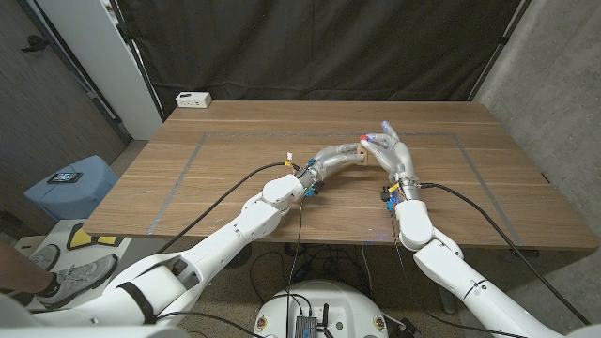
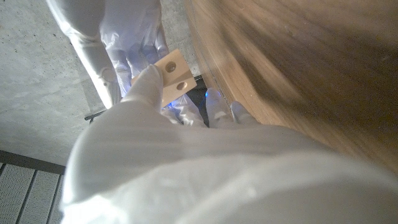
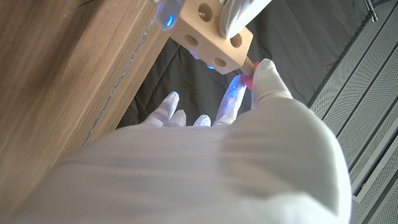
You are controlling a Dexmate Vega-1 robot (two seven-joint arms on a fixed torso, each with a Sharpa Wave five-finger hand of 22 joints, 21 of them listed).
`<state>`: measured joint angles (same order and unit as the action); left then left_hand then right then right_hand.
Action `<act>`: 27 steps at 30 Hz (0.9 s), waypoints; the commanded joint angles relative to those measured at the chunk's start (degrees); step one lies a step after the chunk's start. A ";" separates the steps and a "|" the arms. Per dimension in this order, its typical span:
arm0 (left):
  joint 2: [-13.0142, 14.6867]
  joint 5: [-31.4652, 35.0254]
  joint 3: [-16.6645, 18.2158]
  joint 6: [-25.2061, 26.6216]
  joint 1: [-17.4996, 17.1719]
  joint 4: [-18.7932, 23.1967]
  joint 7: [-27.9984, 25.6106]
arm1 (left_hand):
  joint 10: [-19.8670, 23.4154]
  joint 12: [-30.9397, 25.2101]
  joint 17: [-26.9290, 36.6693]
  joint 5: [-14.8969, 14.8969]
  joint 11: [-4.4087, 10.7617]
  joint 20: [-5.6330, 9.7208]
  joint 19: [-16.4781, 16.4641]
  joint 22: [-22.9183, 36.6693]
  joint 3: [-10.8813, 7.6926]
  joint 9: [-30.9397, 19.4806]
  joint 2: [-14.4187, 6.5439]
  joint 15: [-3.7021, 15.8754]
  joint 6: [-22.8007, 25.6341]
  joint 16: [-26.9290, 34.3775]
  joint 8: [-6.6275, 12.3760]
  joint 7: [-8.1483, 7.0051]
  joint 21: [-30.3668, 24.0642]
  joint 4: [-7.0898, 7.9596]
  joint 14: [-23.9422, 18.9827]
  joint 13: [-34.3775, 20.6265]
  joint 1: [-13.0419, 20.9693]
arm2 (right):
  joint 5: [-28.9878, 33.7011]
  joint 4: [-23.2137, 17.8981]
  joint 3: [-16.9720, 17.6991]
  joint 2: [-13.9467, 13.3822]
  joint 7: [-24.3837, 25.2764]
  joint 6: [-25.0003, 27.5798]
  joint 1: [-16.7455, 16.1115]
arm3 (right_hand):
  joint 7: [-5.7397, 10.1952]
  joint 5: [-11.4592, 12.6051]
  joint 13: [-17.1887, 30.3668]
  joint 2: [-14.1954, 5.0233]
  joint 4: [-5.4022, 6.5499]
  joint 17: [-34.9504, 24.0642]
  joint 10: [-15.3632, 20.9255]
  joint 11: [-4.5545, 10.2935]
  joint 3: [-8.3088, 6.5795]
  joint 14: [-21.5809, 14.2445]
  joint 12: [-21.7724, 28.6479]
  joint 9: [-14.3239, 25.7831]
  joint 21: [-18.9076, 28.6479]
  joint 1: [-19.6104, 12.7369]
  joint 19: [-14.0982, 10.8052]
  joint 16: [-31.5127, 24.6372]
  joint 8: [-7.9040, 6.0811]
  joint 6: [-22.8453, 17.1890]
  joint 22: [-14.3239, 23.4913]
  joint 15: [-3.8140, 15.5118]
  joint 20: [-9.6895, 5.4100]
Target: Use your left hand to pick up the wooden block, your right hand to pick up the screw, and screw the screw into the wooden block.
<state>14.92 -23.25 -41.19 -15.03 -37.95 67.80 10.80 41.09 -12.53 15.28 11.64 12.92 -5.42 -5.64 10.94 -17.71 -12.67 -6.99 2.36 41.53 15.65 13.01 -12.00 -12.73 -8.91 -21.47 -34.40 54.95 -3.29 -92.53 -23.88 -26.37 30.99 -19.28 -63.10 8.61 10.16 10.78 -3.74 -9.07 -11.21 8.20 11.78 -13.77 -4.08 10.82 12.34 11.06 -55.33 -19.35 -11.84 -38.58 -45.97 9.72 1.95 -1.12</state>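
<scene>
While the left robot hand [image 1: 349, 156] grips the wooden block [image 3: 211, 34] above the table [image 1: 488, 178], the right robot hand [image 1: 390, 148] pinches the red-headed screw [image 3: 247, 73] against the block's side. The screw's shaft points straight into the block, its tip seemingly already in a hole.

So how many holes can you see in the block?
4 in the right wrist view on the block: two on the top face, two on the side face. The left hand's fingers may hide more.
</scene>
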 commanded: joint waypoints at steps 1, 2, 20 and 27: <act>-0.32 -0.18 0.02 -0.33 0.66 -1.01 0.70 | 0.38 -0.35 0.27 0.29 -0.32 -0.24 0.42 0.17 -0.11 -0.10 0.02 5.79 0.50 -0.13 0.50 0.13 -0.13 0.17 -0.56 -0.15 -0.26 | -0.18 0.65 -0.22 0.05 -0.44 -0.11 0.41 | 0.37 0.31 0.17 -0.38 0.29 -0.04 0.30 0.24 -0.19 0.15 0.23 0.14 0.10 -0.09 0.08 -0.24 -0.26 -1.02 0.19 3.71 0.36; -0.35 -0.16 -0.01 -0.35 0.74 -1.11 0.77 | 0.38 -0.35 0.27 0.29 -0.32 -0.24 0.41 0.17 -0.10 -0.10 0.04 5.79 0.48 -0.13 0.49 0.13 -0.13 0.17 -0.57 -0.15 -0.27 | -0.18 0.70 -0.24 0.05 -0.45 -0.15 0.44 | 0.37 0.31 0.17 -0.38 0.29 -0.04 0.30 0.24 -0.19 0.15 0.23 0.13 0.10 -0.09 0.07 -0.23 -0.24 -0.98 0.19 3.74 0.36; -0.73 -0.23 -0.06 -0.32 1.13 -1.90 1.07 | 0.40 -0.35 0.28 0.28 -0.31 -0.15 0.44 0.17 -0.10 -0.11 0.03 5.80 0.48 -0.11 0.48 0.08 -0.12 0.19 -0.59 -0.14 -0.32 | -0.56 1.63 -0.35 0.39 -0.64 -0.16 1.44 | 0.44 0.32 0.17 -0.43 0.31 -0.05 0.31 0.23 -0.15 0.17 0.19 0.06 0.10 -0.01 0.05 -0.25 -0.15 -0.90 0.19 3.71 0.38; -0.90 -0.33 -0.07 -0.26 1.34 -2.33 1.30 | 0.39 -0.35 0.29 0.29 -0.31 -0.17 0.44 0.16 -0.10 -0.10 0.03 5.80 0.42 -0.12 0.45 -0.01 -0.12 0.19 -0.54 -0.13 -0.33 | -0.74 1.91 -0.31 0.35 -0.68 -0.30 1.57 | 0.39 0.32 0.17 -0.45 0.31 -0.05 0.32 0.22 -0.13 0.15 0.18 0.04 0.09 0.01 0.07 -0.26 -0.13 -0.88 0.19 3.74 0.39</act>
<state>14.27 -23.44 -41.21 -15.34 -36.91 66.06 11.78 41.09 -12.36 15.28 11.64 12.92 -5.42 -5.64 10.94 -17.62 -12.67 -6.84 2.36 41.37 15.65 13.20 -12.01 -12.73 -9.00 -21.47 -34.36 55.11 -3.77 -91.14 -24.17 -26.10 30.44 -19.41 -61.94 8.62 10.19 10.78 -3.66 -9.16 -11.21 8.19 11.77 -13.67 -4.08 10.82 12.09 11.06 -55.26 -19.35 -11.85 -38.49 -45.96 9.72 1.95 -1.12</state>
